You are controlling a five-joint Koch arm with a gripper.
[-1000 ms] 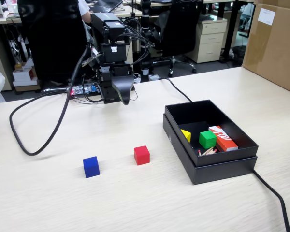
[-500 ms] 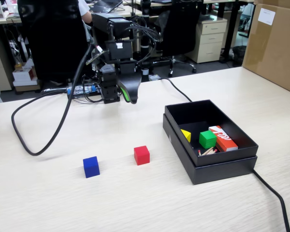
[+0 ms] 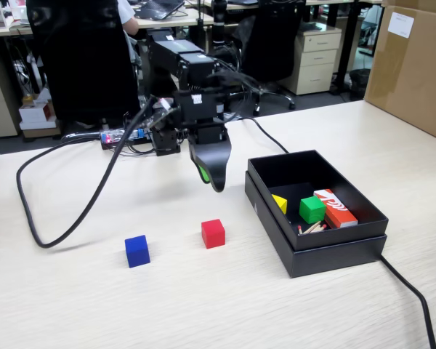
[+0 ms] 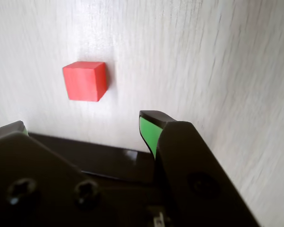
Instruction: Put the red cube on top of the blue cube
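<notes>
The red cube (image 3: pixel 213 233) sits on the pale wooden table, with the blue cube (image 3: pixel 136 251) about a hand's width to its left in the fixed view. My gripper (image 3: pixel 211 180) hangs in the air behind and above the red cube, pointing down, clear of both cubes. In the wrist view the red cube (image 4: pixel 84 81) lies ahead of the gripper (image 4: pixel 85 122), whose jaws stand wide open and empty. The green pad of the right finger (image 4: pixel 147 135) shows. The blue cube is outside the wrist view.
A black open box (image 3: pixel 334 254) stands right of the red cube, holding a green cube (image 3: pixel 312 209), a yellow piece (image 3: pixel 279 203) and a red-orange box (image 3: pixel 335 207). A thick black cable (image 3: pixel 58 218) loops at left, another cable (image 3: pixel 410 291) runs front right. A cardboard box (image 3: pixel 414 65) stands far right.
The arm has reached forward and to the right from its folded pose, bringing the gripper down towards the red cube. The cubes have not moved.
</notes>
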